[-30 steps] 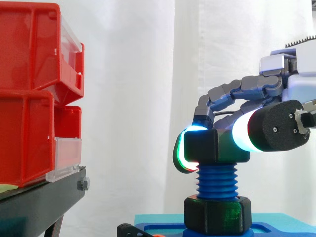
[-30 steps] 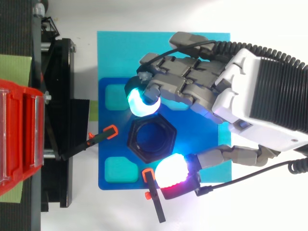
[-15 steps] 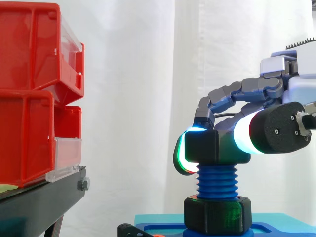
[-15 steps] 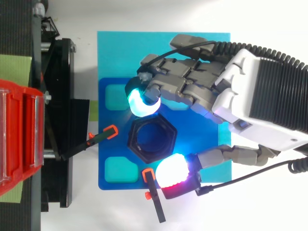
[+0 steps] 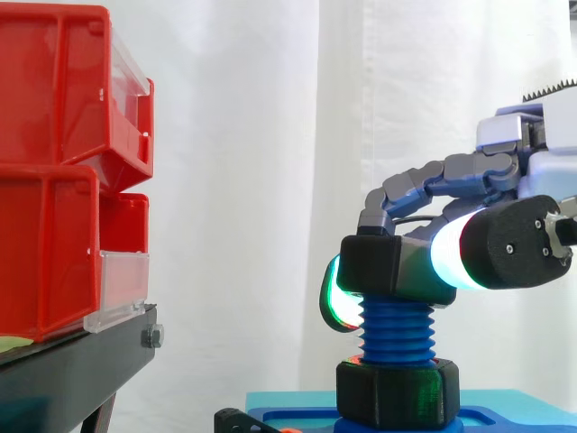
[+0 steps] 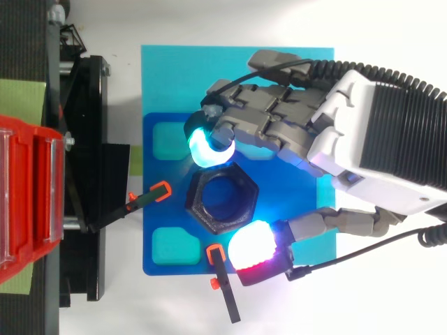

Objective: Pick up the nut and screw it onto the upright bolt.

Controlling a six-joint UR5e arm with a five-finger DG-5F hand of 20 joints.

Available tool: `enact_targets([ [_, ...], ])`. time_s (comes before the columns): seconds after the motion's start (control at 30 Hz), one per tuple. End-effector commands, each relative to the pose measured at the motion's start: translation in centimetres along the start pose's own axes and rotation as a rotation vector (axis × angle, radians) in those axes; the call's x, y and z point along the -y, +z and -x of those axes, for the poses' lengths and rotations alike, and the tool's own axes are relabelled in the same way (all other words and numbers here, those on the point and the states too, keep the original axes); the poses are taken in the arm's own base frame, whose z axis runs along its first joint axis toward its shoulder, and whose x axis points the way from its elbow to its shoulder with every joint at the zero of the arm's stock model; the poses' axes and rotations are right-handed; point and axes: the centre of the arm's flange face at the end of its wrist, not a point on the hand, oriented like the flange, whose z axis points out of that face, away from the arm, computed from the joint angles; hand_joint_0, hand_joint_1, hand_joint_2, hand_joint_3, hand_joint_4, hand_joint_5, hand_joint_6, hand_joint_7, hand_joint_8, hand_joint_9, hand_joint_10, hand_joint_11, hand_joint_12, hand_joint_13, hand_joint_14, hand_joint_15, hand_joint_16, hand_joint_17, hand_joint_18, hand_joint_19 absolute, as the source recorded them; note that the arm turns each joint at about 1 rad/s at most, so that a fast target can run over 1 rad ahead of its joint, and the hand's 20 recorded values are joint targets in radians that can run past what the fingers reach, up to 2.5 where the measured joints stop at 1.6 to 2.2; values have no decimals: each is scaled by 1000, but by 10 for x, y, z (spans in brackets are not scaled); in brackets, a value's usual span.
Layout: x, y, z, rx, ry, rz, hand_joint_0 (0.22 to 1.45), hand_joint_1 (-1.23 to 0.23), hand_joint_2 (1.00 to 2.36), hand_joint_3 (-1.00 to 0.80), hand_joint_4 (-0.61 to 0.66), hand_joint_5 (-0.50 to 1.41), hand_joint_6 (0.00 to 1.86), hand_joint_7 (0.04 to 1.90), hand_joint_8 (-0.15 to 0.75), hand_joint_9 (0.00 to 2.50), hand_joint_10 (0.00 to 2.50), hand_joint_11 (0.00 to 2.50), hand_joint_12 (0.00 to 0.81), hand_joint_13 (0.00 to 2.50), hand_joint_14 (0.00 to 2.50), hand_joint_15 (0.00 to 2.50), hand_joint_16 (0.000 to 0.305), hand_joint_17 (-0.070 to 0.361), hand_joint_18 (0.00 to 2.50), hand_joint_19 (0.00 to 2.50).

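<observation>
A blue threaded bolt (image 5: 397,330) stands upright on a blue base plate (image 6: 157,209), with one black nut (image 5: 397,392) seated at its foot. A second black hexagonal nut (image 5: 383,264) sits on the bolt's top; from above its rim (image 6: 202,209) rings the bolt end. My hand (image 5: 505,189) reaches in from the right and pinches this top nut. A curled, cyan-glowing fingertip (image 6: 202,149) presses its far side. The thick white-glowing thumb pad (image 6: 250,244) presses the near side.
Red bins (image 5: 54,180) are stacked on a black stand (image 5: 72,370) at the left. The base plate lies on a light blue mat (image 6: 167,70). Two black clamps with orange tips (image 6: 147,197) (image 6: 223,279) hold the plate at its left and front edges.
The top nut has turned a little on the bolt between the fingers, and the hand has shifted slightly down with it.
</observation>
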Motion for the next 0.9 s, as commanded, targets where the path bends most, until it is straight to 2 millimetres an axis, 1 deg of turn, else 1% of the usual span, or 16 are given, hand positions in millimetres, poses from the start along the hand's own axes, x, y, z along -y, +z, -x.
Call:
enact_targets([
  [0.0,1,-1,-1,-2,-1,0,560,-607,1000,-500,295,-124,504,1106,324,633,0,0,319,676,0,52,39,87,499,11],
  [0.5,2,0,-1,0,0,0,559,-611,1000,-500,286,-126,504,1105,323,632,0,0,319,677,2,46,39,87,504,6],
  [0.63,1,0,0,6,2,3,544,-628,1000,-500,277,-143,504,1070,317,604,0,0,326,643,0,40,40,91,490,10],
  [0.73,1,1,0,8,3,4,504,-622,1000,-500,285,-162,504,974,318,583,0,0,343,618,0,30,44,99,490,5],
  [0.8,2,1,0,7,4,5,462,-583,1000,-500,257,-192,503,828,311,491,0,0,367,492,0,0,51,115,425,0],
  [0.87,4,1,0,5,3,6,443,-561,1000,-500,240,-209,502,751,307,430,0,0,379,407,0,0,54,122,353,0],
])
